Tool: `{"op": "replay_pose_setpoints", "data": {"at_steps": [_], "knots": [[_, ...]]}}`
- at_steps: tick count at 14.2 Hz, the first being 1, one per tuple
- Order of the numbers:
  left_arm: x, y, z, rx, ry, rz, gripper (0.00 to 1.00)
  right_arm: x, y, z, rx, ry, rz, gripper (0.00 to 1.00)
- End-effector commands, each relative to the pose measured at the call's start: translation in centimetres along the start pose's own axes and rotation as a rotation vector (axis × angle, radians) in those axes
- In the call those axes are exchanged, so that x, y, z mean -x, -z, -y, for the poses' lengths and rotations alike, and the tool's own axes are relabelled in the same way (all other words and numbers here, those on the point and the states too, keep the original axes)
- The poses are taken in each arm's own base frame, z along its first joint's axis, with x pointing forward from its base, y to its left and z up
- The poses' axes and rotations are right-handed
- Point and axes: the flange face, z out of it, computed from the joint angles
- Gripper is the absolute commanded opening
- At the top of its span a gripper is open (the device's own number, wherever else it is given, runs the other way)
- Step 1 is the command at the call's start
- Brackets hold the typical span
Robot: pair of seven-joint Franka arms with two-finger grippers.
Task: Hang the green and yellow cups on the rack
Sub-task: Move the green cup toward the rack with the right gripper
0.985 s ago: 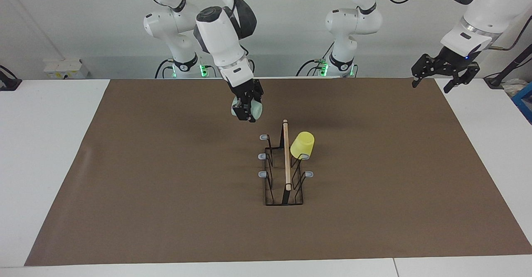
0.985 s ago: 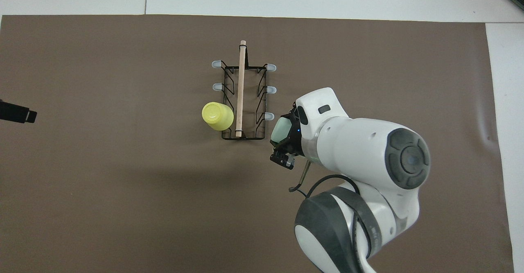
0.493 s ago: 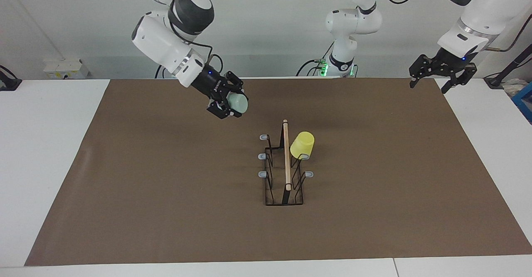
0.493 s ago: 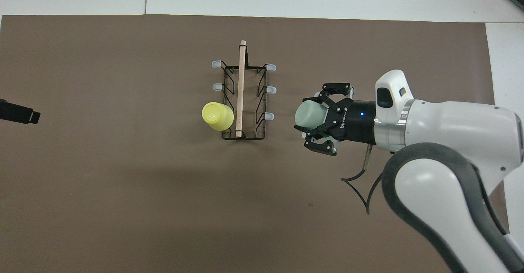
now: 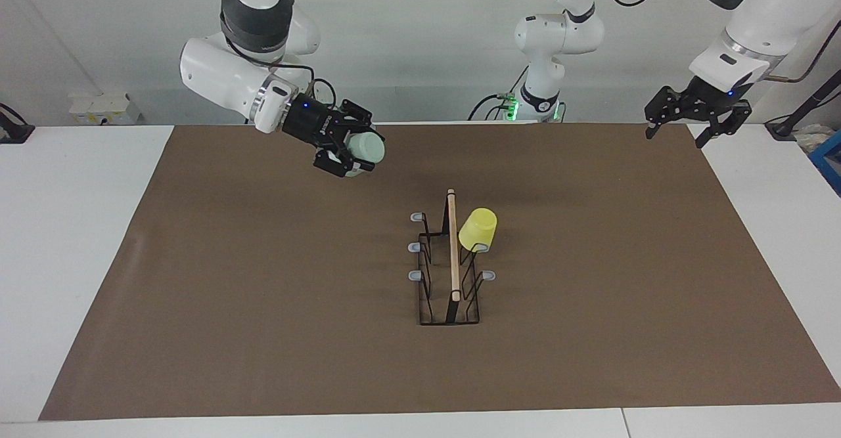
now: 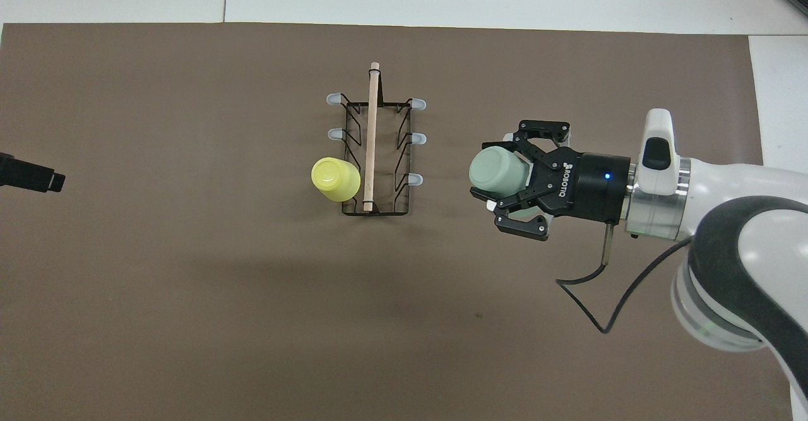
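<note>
The rack [image 5: 453, 254] [image 6: 371, 137] stands mid-mat, its wooden bar running away from the robots. The yellow cup [image 5: 478, 229] [image 6: 336, 178] hangs upside down on the prong nearest the robots, on the side toward the left arm's end. My right gripper [image 5: 358, 151] [image 6: 505, 184] is shut on the green cup [image 5: 366, 149] [image 6: 499, 171] and holds it roughly level in the air. It hovers over the mat beside the rack, toward the right arm's end, with the cup's round end toward the rack. My left gripper [image 5: 690, 119] [image 6: 28, 175] waits open over the mat's corner.
A brown mat [image 5: 263, 293] [image 6: 189, 314] covers most of the white table [image 5: 66, 228]. The other five grey-tipped prongs [image 6: 414, 179] carry nothing. A blue box edge [image 5: 829, 162] shows at the left arm's end of the table.
The right arm swung its wrist from pointing down to level, turning the green cup onto its side and carrying it away from the rack toward the right arm's end. The left gripper barely shifted.
</note>
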Motion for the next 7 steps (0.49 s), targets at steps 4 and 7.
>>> {"op": "replay_pose_setpoints", "data": {"at_steps": [4, 7], "knots": [[0.2, 0.1, 0.0, -0.014, -0.008, 0.009, 1.00, 2.0, -1.1, 1.6, 0.041, 0.009, -0.219, 0.00], [0.3, 0.1, 0.2, -0.014, -0.005, 0.009, 1.00, 4.2, -4.5, 1.8, 0.061, 0.001, -0.352, 0.00]]}}
